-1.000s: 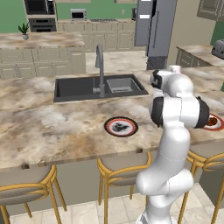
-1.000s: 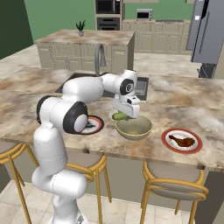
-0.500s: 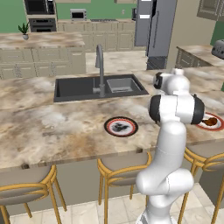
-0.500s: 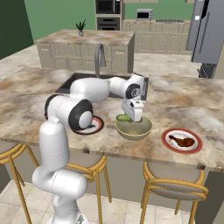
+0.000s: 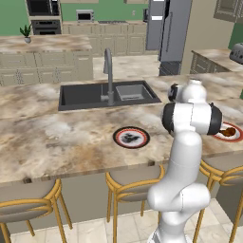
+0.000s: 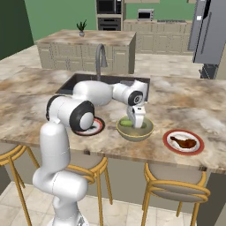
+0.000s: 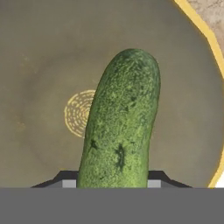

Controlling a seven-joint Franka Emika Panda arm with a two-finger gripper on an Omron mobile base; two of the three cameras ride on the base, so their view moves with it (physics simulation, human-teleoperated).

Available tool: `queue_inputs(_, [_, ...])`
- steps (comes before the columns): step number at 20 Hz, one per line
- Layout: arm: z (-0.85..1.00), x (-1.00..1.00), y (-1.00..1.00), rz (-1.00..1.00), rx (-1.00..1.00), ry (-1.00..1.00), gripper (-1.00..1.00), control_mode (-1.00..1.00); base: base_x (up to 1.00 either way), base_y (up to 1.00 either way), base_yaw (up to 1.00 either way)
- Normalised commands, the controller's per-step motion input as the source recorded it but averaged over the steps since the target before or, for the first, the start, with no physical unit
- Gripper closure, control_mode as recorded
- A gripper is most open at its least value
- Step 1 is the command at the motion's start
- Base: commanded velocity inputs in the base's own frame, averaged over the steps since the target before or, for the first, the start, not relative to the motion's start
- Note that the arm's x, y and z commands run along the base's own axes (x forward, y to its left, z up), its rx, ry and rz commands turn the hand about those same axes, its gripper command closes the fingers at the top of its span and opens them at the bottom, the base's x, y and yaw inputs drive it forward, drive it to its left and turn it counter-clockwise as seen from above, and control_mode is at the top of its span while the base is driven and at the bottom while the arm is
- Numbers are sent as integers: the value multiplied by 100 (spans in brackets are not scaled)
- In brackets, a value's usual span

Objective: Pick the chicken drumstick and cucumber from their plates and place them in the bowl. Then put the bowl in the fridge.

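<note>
The green cucumber (image 7: 120, 127) is clamped between my finger tips, with my gripper (image 7: 111, 180) shut on it. It hangs just above the grey-olive inside of the bowl (image 7: 39, 65). From the right base view, my gripper (image 6: 137, 120) reaches down into the bowl (image 6: 134, 133), and a bit of the cucumber (image 6: 126, 122) shows at the rim. The chicken drumstick (image 6: 183, 141) lies on its red-rimmed plate (image 6: 168, 137) to the right of the bowl. The other plate (image 5: 131, 137), dark in the centre, has nothing on it. The grey fridge (image 5: 166, 28) stands far behind.
A dark sink (image 5: 107, 94) with a tall faucet (image 5: 109, 71) is set into the marble counter behind the bowl. Stools (image 6: 174, 187) line the counter's near edge. A second counter island (image 6: 84, 42) with a potted plant stands further back.
My gripper has gone down and a little to the right with the cucumber, from above the bowl into it.
</note>
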Motion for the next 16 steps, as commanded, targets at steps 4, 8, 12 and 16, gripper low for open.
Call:
queue_inputs(4, [-24, 0, 0, -7, 0, -5, 100, -100, 0, 0, 0])
queue_inputs(8, [-21, 3, 0, -5, -1, -8, 100, -100, 0, 0, 0])
queue_inputs(12, [-13, 1, 0, -1, -3, -7, -100, -100, 0, 0, 0])
queue_inputs(16, [-2, 0, -2, -3, 0, -1, -100, -100, 0, 0, 0])
